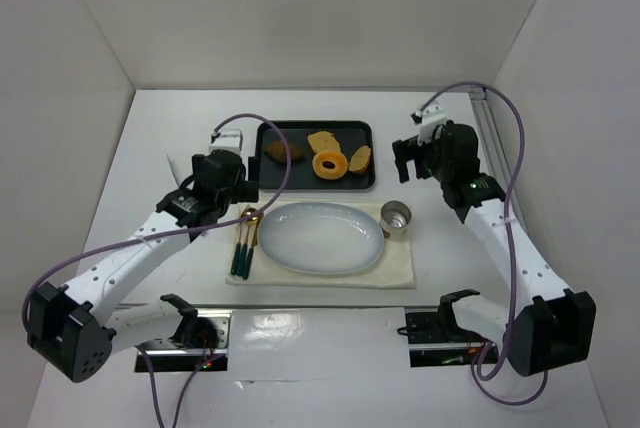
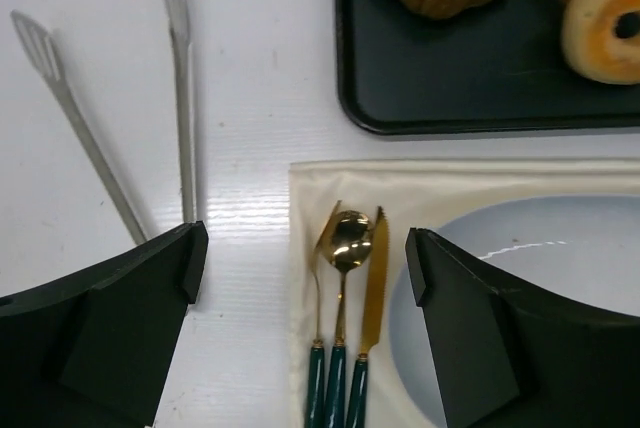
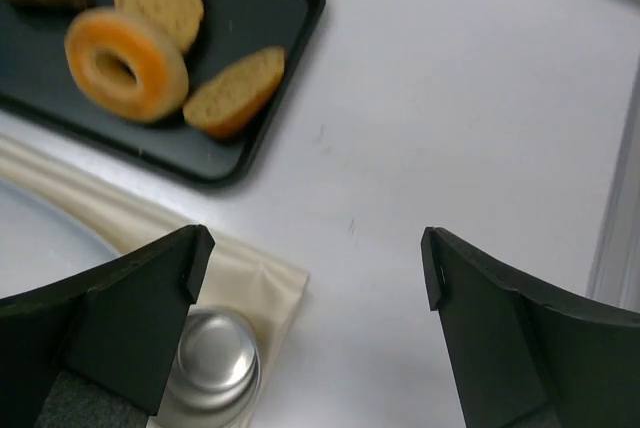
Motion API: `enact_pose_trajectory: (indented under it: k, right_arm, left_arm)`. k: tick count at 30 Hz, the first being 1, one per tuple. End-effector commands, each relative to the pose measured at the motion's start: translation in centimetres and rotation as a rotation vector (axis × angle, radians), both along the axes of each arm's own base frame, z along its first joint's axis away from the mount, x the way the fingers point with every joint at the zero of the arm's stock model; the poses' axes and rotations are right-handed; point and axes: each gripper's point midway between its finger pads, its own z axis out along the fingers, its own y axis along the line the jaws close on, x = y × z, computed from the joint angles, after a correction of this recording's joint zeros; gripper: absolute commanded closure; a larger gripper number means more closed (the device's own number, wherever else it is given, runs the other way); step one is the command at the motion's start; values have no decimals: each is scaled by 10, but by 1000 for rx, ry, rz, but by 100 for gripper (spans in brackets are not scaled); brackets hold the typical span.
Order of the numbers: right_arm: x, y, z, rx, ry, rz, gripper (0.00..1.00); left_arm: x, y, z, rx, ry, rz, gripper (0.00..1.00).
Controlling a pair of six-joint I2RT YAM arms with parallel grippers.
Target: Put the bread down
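Now the bread slice (image 3: 233, 92) lies inside the tray (image 3: 250, 163), by its right end, beside the ring bun (image 3: 125, 63). Light, soft and crumbly, it likely wants a gentle pinch across its crust. Left gripper (image 2: 305, 258) and right gripper (image 3: 310, 258) hang spread, empty.

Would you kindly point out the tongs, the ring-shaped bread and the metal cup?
tongs (image 2: 181, 98), left wrist view, on the right-hand blade.
ring-shaped bread (image 3: 160, 80), right wrist view, on the crust right of its hole.
metal cup (image 3: 212, 356), right wrist view, on its shiny top.

White arms (image 1: 120, 258), black joints (image 1: 62, 333), purple cables (image 1: 517, 148)
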Motion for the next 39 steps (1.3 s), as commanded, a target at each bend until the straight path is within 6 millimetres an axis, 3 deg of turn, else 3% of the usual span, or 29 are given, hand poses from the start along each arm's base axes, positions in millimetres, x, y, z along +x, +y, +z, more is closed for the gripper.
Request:
enact_pose_trajectory:
  k: [1,6,11,12,16,18,28,31,39]
  right_arm:
    - [-29,-1,-32,68,99,27,0]
    - [-45,9,-32,123,85,194,0]
    - [-41,6,-13,189,86,172,0]
    - [-42,11,-11,212,100,189,0]
    - [-42,7,-24,238,122,199,0]
    - [-43,-1,-26,209,108,162,0]
    - [-53,0,-27,202,97,176,0]
    - [-54,0,-29,202,106,175,0]
    - [-56,1,-26,205,98,184,0]
  left_arm:
    - [10,22,0,25,9,133,0]
    - [17,51,-20,48,79,246,0]
    - [21,80,-44,38,167,319,0]
    - [21,77,-45,30,171,309,0]
    - [24,98,-52,-36,185,363,0]
    - [26,100,-48,-36,170,353,0]
    - [25,127,-88,-20,296,433,0]
    - [27,136,-89,-32,302,459,1]
    - [28,134,-106,-65,360,417,2]
